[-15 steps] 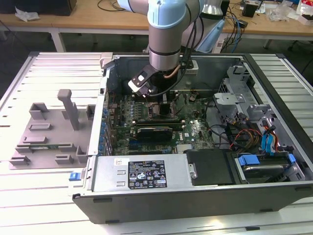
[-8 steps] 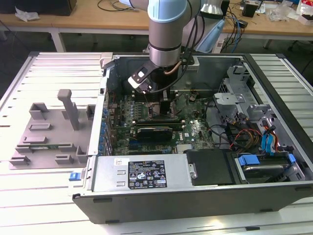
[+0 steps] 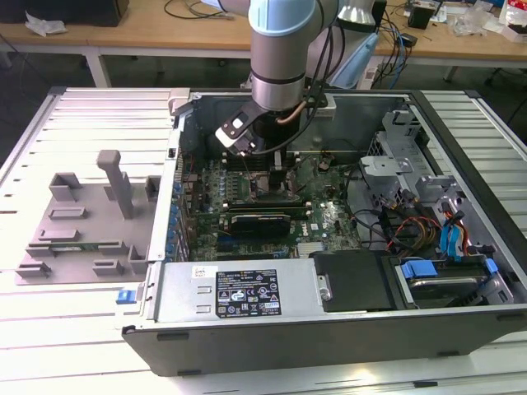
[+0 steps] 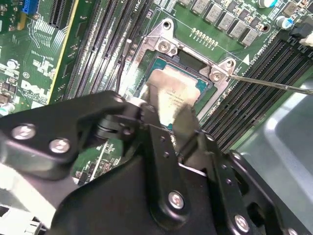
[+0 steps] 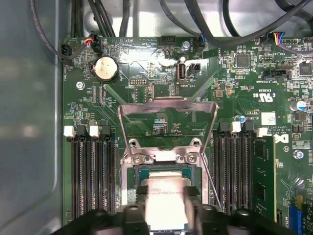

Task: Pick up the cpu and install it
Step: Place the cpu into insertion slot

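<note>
Now one cpu (image 4: 173, 93) is seen beneath two parted fingers (image 4: 186, 120) of single gripper (image 4: 166, 104), lying within one open socket frame (image 4: 164, 46) near middle of motherboard (image 4: 44, 73); whether fully seated cannot be told. One load plate (image 5: 166, 115) is raised. One coin cell (image 5: 106, 68) is noted near board corner. One grey tray (image 3: 82, 222) is laid on worktop (image 3: 41, 329), beside case (image 3: 329, 346), at exterior view's left.

Raised bracket (image 5: 168, 103) beside socket (image 5: 131, 191); memory slots (image 5: 90, 176) flank jaws over cpu (image 5: 166, 196).
</note>
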Motion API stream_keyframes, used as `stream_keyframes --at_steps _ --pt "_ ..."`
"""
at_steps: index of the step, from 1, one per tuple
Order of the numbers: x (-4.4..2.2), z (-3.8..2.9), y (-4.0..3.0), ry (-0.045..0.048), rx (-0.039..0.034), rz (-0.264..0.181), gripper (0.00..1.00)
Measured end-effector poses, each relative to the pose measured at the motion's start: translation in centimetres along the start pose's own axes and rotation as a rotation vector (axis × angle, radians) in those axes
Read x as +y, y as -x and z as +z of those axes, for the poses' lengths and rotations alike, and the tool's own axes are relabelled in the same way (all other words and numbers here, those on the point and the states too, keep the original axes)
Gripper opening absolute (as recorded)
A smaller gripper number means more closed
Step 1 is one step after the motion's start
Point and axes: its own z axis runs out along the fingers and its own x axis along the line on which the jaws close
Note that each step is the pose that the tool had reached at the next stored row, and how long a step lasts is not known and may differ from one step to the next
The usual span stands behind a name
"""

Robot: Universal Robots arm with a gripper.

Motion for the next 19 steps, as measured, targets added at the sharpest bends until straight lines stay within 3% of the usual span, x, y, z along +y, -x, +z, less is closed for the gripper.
stream_keyframes --at_steps 4,8,16,19 --pt "0.0 -0.08 0.0 0.0 0.0 0.0 0.11" --pt "-0.63 0.11 0.01 0.003 -0.0001 0.0 0.11" --pt "-0.6 0.4 0.01 0.003 0.0019 0.0 0.11" --pt "-0.56 0.44 0.0 0.0026 0.0002 0.032 0.11"
